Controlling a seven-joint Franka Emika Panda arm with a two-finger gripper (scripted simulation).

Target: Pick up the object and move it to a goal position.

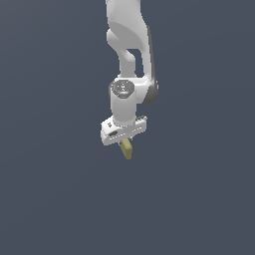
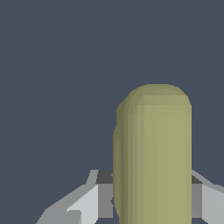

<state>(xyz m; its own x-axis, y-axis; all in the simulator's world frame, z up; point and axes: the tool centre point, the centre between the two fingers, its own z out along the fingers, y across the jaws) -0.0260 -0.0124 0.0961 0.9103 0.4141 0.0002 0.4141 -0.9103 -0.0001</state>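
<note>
Olive-yellow object [image 1: 127,148] hangs at frame centre, clamped end-on in the gripper [image 1: 123,141], seemingly lifted for carrying goalward.

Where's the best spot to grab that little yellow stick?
Grab the stick across its narrow width at the top end, coming from above. It is long and thin, and hangs below the gripper, whose fingers sit on either side of it that way.
</note>
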